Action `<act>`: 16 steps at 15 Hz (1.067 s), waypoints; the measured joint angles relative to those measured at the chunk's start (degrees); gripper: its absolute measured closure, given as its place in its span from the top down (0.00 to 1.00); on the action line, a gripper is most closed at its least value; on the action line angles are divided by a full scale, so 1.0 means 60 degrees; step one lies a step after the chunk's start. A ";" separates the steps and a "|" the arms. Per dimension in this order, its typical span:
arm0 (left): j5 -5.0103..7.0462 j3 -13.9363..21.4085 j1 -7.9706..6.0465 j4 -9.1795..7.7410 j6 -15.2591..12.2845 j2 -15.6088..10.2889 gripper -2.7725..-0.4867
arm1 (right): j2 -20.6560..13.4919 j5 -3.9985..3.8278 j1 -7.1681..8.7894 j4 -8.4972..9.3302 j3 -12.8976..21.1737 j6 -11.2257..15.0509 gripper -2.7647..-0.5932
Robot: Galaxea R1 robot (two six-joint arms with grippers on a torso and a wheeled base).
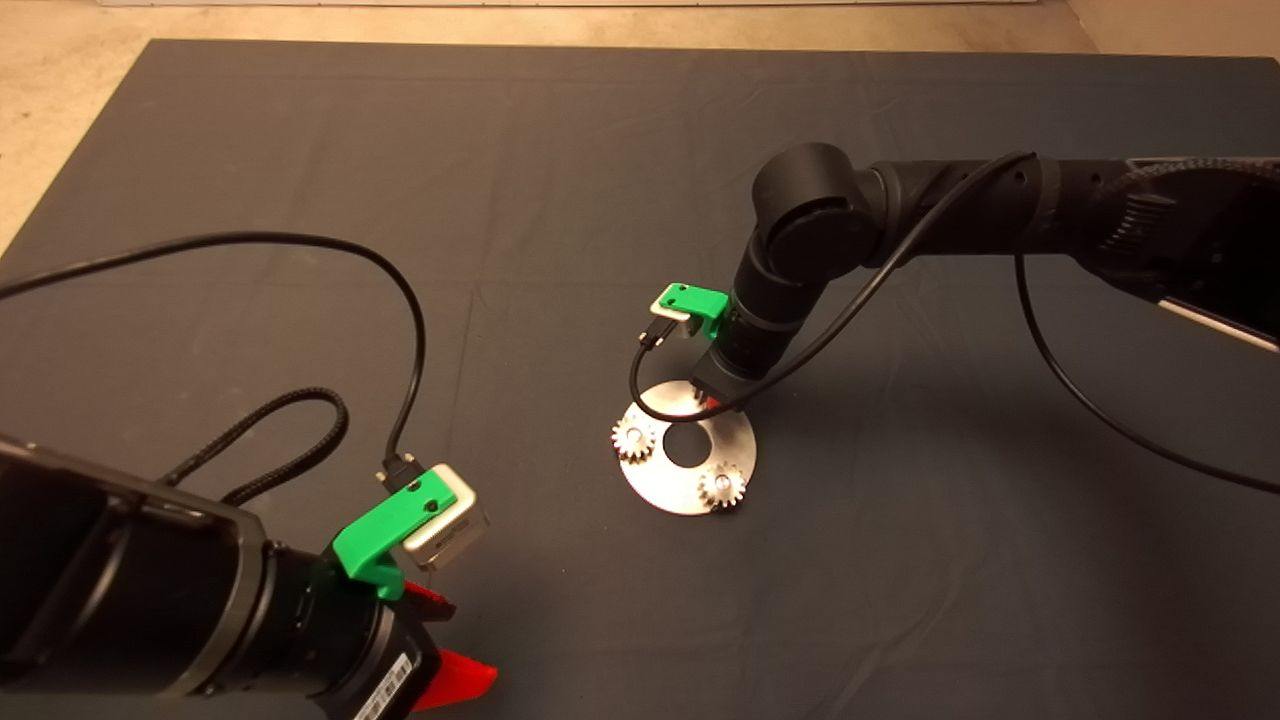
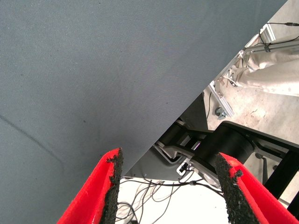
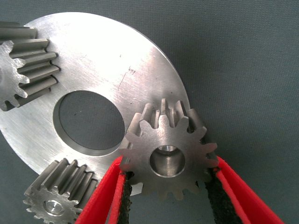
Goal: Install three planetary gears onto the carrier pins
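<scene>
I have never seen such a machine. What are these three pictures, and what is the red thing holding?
This is a two-armed robot at a dark mat. The head view looks down from above; the other two come from cameras on each wrist. A shiny disc lies on the mat, with two small gears already on its pins. The right end effector is over the disc's edge, and its red fingers grip a third gear. A pin end shows in that gear's bore. The left end effector waits open at the lower left, empty; its view shows mat and floor.
</scene>
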 joint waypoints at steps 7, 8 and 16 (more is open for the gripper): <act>0.0000 0.0000 0.0000 0.0000 0.0000 -0.0002 0.37 | -0.0018 0.0039 0.0003 0.0008 0.0051 0.0008 0.40; 0.0000 0.0000 0.0000 0.0000 0.0000 -0.0002 0.37 | -0.0078 0.0044 0.0003 0.0008 0.0134 0.0015 0.40; 0.0046 0.0000 -0.0024 0.0004 0.0000 0.0316 0.37 | -0.4003 0.0061 0.0751 -0.0052 0.5945 0.2363 0.40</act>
